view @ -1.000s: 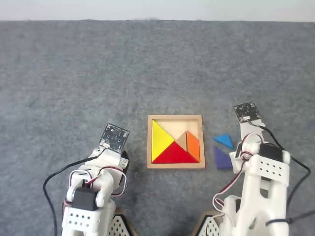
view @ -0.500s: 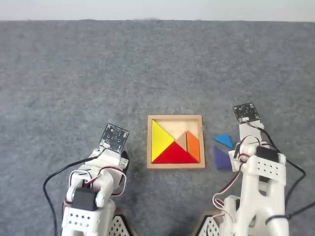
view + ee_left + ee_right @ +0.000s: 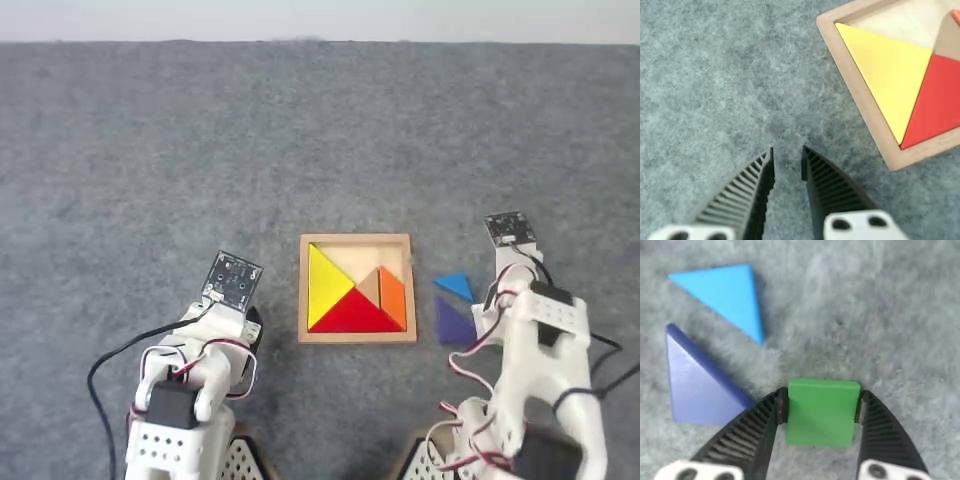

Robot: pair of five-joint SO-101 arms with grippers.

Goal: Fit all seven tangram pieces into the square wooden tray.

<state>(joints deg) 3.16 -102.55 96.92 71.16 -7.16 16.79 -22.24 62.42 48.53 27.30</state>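
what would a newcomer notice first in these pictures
The bright green square block clamped in the right gripper just above the grey carpet stands out first. Near it a light blue triangle and a dark blue triangle lie loose on the carpet, on the right arm's side of the square wooden tray. The tray is partly filled; its big yellow triangle and big red triangle catch the eye.

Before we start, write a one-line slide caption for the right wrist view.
Right gripper grips the green square; light blue triangle and dark blue triangle lie nearby.
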